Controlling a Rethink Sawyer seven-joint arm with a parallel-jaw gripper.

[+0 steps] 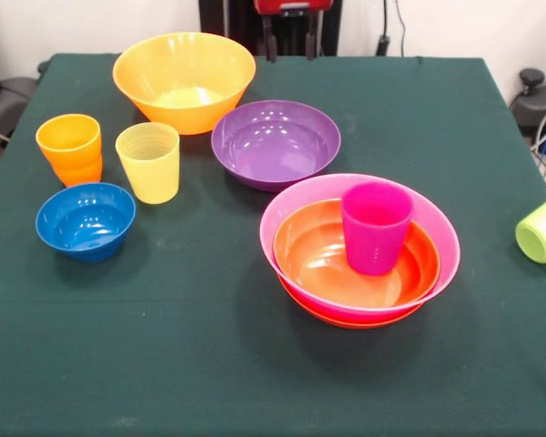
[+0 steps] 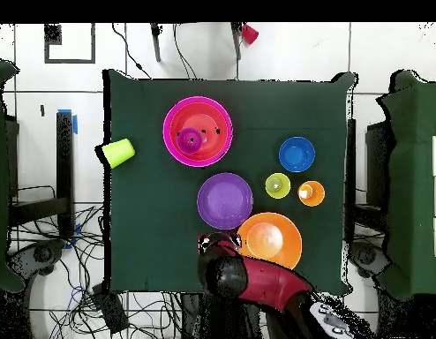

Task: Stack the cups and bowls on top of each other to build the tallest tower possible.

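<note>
The tower stands at the front right. It is a pink bowl (image 1: 309, 188) nested in a red-orange bowl (image 1: 346, 320), with a second red-orange bowl (image 1: 317, 262) inside and a magenta cup (image 1: 376, 226) upright in that. The wide purple bowl (image 1: 275, 143) and the large yellow-orange bowl (image 1: 184, 80) stand apart behind it. The yellow cup (image 1: 149, 161), the orange cup (image 1: 70, 147) and the small blue bowl (image 1: 85, 219) stand at the left. The lime green cup (image 1: 543, 228) lies on its side at the right edge. My gripper (image 1: 290, 55) hangs open and empty at the far edge, behind the bowls.
In the overhead view my arm (image 2: 248, 278) reaches over the table's near edge beside the yellow-orange bowl (image 2: 269, 240) and the purple bowl (image 2: 225, 200). The tower (image 2: 173, 115) is farther out. The lime cup (image 2: 118, 153) lies at the left table edge.
</note>
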